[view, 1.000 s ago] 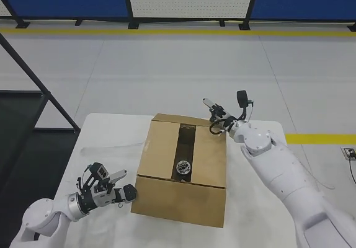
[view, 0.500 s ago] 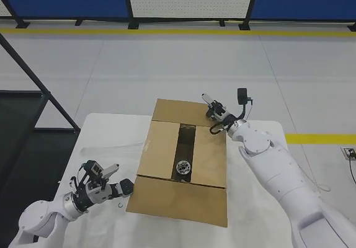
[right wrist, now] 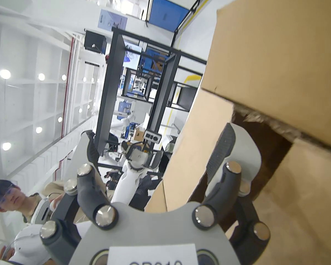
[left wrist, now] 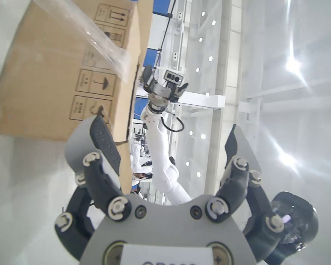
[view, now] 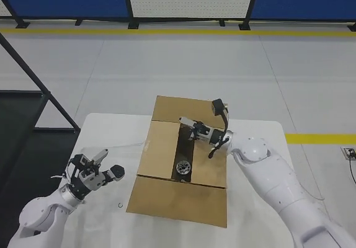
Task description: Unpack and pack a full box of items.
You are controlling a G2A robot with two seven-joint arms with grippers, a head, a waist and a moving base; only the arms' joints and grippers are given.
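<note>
A brown cardboard box (view: 162, 149) stands mid-table, its top flaps parted by a dark slot where a round item (view: 182, 166) shows inside. My right gripper (view: 188, 124) hangs open over the far end of that slot. In the right wrist view the right gripper (right wrist: 157, 150) has one flap's edge (right wrist: 182, 150) between its fingers, and one finger (right wrist: 226, 150) is over the gap. My left gripper (view: 95, 162) is open and empty, apart from the box on its right. The left wrist view shows the left gripper (left wrist: 168, 144) facing the box's side (left wrist: 58, 70).
A strip of clear tape (left wrist: 99, 45) hangs off the box's upper edge. A small ring (view: 121, 202) lies on the white table (view: 103, 130) near the box's front left corner. A black frame (view: 35, 87) stands off the table's left.
My right gripper swung from the box's far right corner to over the slot. My left gripper drew back leftward from the box's near corner. The far flap has folded outward.
</note>
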